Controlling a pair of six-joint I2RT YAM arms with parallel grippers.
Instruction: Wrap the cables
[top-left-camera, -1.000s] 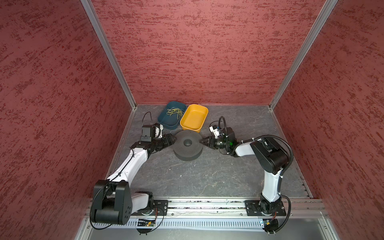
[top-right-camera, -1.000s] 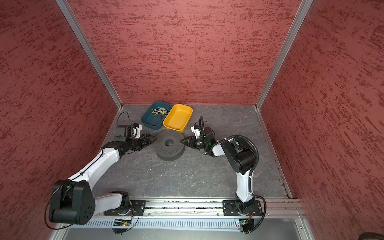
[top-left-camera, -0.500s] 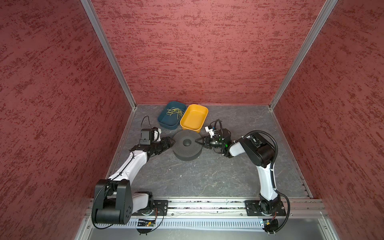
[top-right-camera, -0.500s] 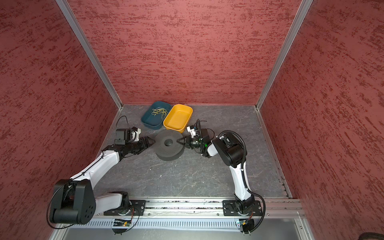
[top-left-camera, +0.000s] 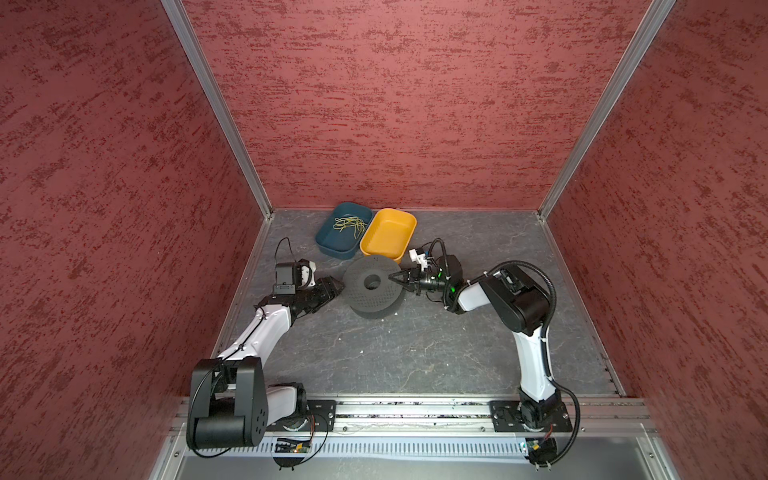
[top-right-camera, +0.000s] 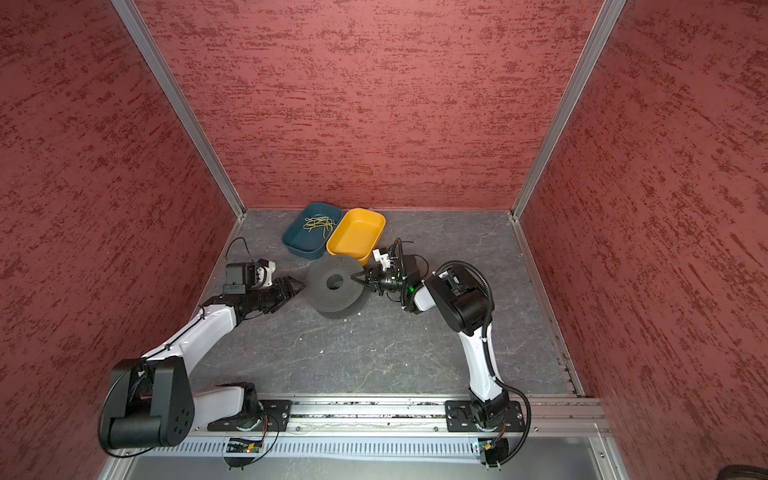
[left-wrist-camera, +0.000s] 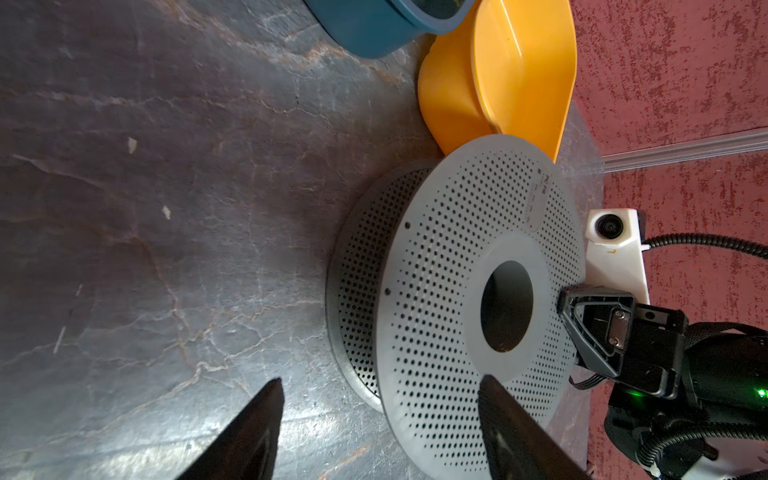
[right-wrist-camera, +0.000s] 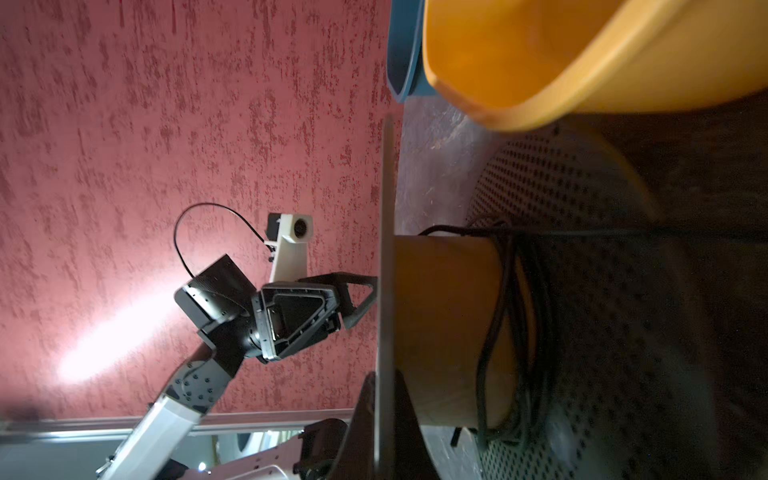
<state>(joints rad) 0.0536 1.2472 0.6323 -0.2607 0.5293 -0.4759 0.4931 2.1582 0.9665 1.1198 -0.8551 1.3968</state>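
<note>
The right tool (top-left-camera: 394, 277) is closed on the upper flange of the spool (top-left-camera: 376, 297). The left tool (top-left-camera: 336, 285) stands wide open, empty. The cables (right-wrist-camera: 511, 324) lie wound on the core, just below the right tool.

— What's wound on the spool core (right-wrist-camera: 440, 324)?
— The black cable (right-wrist-camera: 513, 332), in loose turns. The right gripper (right-wrist-camera: 384, 428) pinches the flange (right-wrist-camera: 385, 208); the left gripper (right-wrist-camera: 365, 301) gapes at its far face, perhaps touching.
</note>
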